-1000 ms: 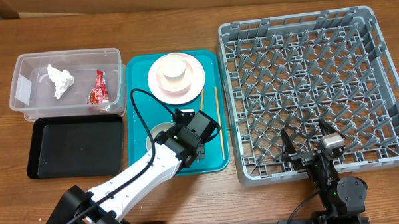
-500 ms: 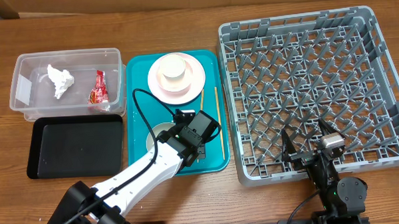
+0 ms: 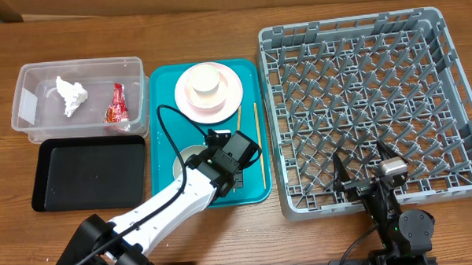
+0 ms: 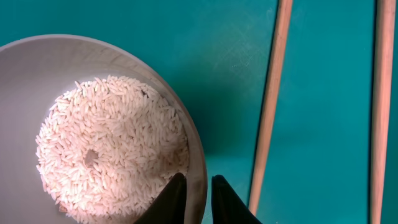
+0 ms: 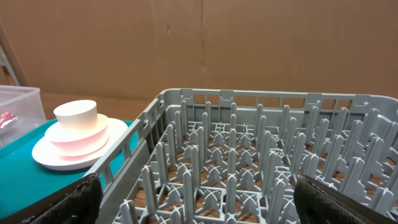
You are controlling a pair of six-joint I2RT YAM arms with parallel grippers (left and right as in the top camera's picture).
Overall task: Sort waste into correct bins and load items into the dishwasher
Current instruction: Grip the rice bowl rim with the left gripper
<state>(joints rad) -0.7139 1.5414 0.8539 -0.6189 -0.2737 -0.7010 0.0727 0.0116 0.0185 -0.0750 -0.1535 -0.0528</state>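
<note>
- Rice (image 4: 112,149) lies in a loose heap in the bottom of a white bowl (image 4: 43,68). The bowl sits on the near-left part of the teal tray (image 4: 323,37) and is mostly covered by the left wrist in the overhead view.
- Left claw (image 4: 199,182) is part open around the bowl's right-hand rim. One finger is inside at the edge of the rice, the other is outside, and the rim stands loose in the narrow gap between them.
- Two thin wooden chopsticks (image 4: 270,99) lie flat on the teal tray just right of the bowl. They are roughly parallel, apart from each other, and clear of the bowl.
- Pink plate (image 3: 233,92) rests at the far end of the teal tray, with a pink bowl on its middle and a squat white cup (image 3: 207,80) on that bowl, flat face up.
- Clear tub (image 3: 26,85) stands on the wooden surface (image 3: 2,196), just left of the teal tray at the far side.
- Inside the tub, a crumpled tissue (image 3: 72,95) lies to the left and a red wrapper (image 3: 116,105) to the right, apart from each other.
- Black tray (image 3: 88,175) lies directly in front of the tub, its far edge against the tub's near side.
- Dish rack (image 3: 342,22) fills the right half of the surface, just beside the teal tray.
- Right claw (image 5: 196,186) is released, its fingers spread wide. It sits low at the rack's near edge and faces across the pegs.
</note>
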